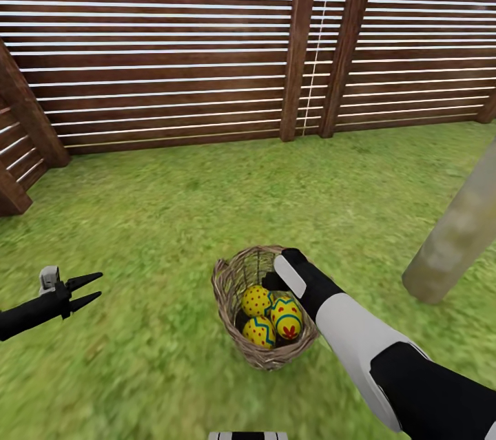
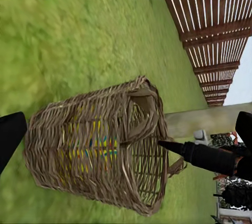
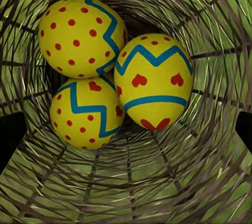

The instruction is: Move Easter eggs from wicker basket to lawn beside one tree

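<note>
Three eggs point(image 1: 271, 319) sit bunched together at the bottom of a wicker basket point(image 1: 231, 285), each touching its neighbours. All are yellow with a blue-green zigzag band; all three carry red dots, and the one point(image 3: 153, 81) nearest the right arm also shows red hearts. The basket stands upright on the lawn point(image 1: 172, 213), well out from the slatted wooden fence point(image 1: 172, 47) that closes the far edge of the grass. A pale trunk, the tree point(image 1: 458, 233), rises from the lawn near the basket on the robot's right side.

The eggs look smooth, hard and rounded, so they will probably be light but slippery. A hold across the broad middle of one egg, along the zigzag band, seems safest. A pinch near either end would likely squeeze it out. Packed this tightly, lifting one may roll the others. The basket is open-weave and likely light, so a push on its rim point(image 1: 275, 250) could tip it.

The right gripper point(image 1: 279, 281) reaches over the far rim, pointing down into the basket. In the right wrist view, dark finger edges show wide apart at either side, with all three eggs between and below them. The fingers hold nothing and are not touching any egg.

The left gripper point(image 1: 88, 290) hovers over bare grass, well apart from the basket. Its two slim fingers point(image 1: 84, 280) are slightly parted and empty.
</note>
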Robot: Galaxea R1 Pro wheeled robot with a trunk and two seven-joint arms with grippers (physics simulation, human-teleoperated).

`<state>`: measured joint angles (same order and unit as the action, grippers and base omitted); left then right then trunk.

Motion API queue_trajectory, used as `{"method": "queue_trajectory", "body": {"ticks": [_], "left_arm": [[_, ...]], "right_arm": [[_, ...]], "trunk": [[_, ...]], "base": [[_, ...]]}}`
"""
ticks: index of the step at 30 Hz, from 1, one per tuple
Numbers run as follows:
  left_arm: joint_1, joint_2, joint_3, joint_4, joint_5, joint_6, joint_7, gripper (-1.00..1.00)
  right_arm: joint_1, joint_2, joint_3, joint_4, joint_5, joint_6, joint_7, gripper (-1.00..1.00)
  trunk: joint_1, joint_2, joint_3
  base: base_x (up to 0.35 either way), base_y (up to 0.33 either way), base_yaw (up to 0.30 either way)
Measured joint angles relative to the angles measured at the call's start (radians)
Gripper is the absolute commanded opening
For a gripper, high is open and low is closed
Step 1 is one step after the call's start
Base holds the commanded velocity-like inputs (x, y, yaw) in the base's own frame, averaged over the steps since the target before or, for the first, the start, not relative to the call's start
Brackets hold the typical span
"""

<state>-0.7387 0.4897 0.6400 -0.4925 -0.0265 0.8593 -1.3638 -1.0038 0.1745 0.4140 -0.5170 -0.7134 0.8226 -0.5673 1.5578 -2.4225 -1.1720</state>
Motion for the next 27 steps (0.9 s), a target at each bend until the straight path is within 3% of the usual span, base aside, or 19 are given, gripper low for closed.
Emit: {"method": "queue_trajectory", "body": {"ticks": [27], "left_arm": [[0.0, 0.0, 0.0, 0.0, -0.001, 0.0, 0.0, 1.0]], "right_arm": [[0.0, 0.0, -0.001, 0.056, 0.0, 0.01, 0.0, 1.0]], "trunk": [[0.0, 0.0, 0.0]], "base": [[0.058, 0.005, 0.0]]}}
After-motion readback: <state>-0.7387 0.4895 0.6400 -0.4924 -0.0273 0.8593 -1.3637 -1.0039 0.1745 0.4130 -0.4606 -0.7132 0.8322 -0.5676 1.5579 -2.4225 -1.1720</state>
